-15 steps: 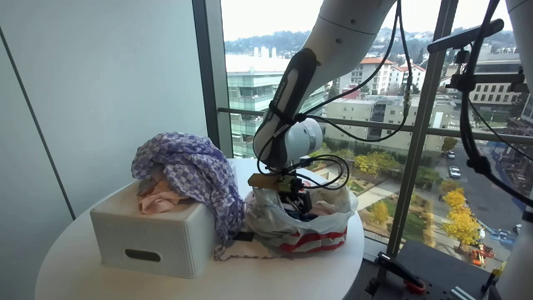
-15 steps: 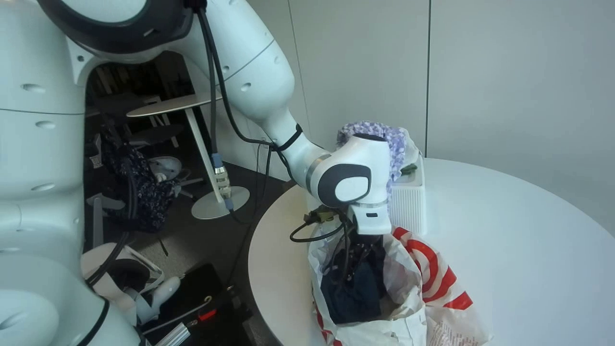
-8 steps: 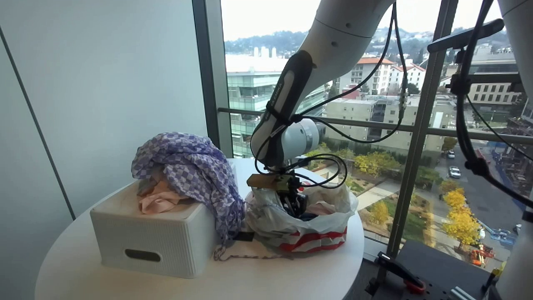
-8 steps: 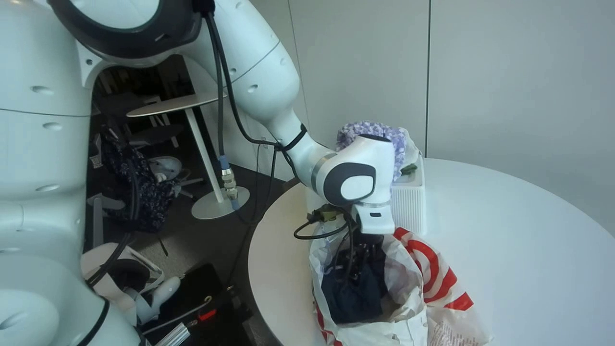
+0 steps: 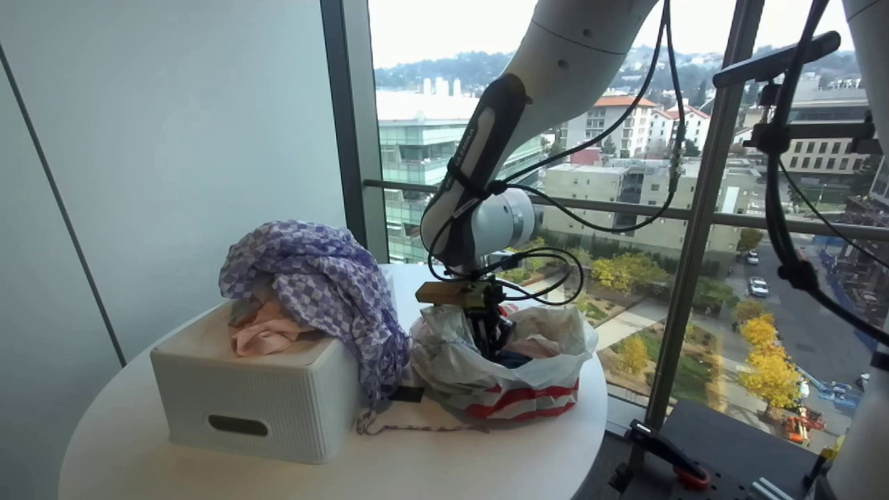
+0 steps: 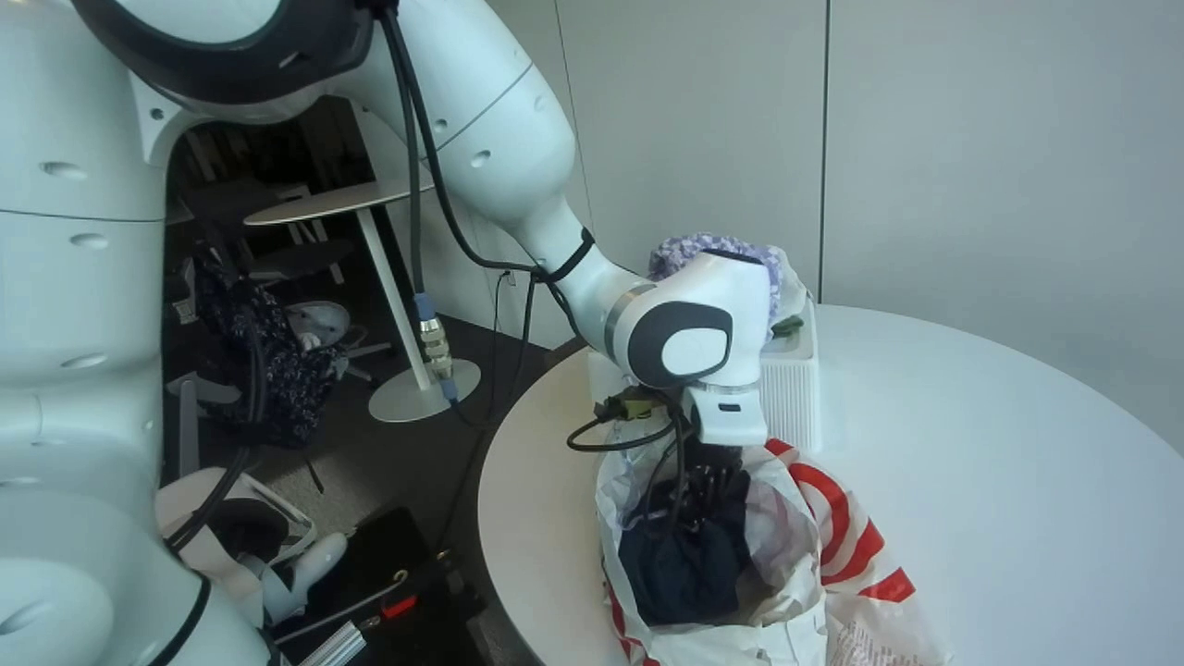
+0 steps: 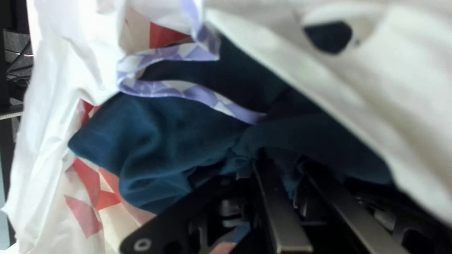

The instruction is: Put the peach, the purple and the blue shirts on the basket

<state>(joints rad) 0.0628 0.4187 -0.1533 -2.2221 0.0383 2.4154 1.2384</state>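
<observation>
The peach shirt [image 5: 267, 333] lies crumpled on top of the white basket [image 5: 243, 403]. Over it drapes the purple checked shirt [image 5: 312, 278], hanging down the basket's side; it also shows behind the arm in an exterior view [image 6: 689, 254]. Dark blue cloth, the blue shirt [image 7: 176, 137], fills the plastic bag beside the basket. My gripper [image 7: 284, 164] reaches down into that bag, its jaws drawn close together with a fold of the blue shirt between them. The fingertips are sunk in the cloth and partly hidden. A purple checked strip [image 7: 212, 97] lies across the blue shirt.
The white plastic bag [image 5: 535, 399] with red stripes stands open on the round table [image 5: 444, 472], its side rising close around the gripper. Pinkish cloth [image 5: 535, 347] also shows inside it. A thin patterned cord [image 5: 430, 427] runs over the table. Windows stand behind.
Over the last second my jaws have come together on the blue cloth. In the last half second the hand has risen slightly. The shirts on the basket stay put.
</observation>
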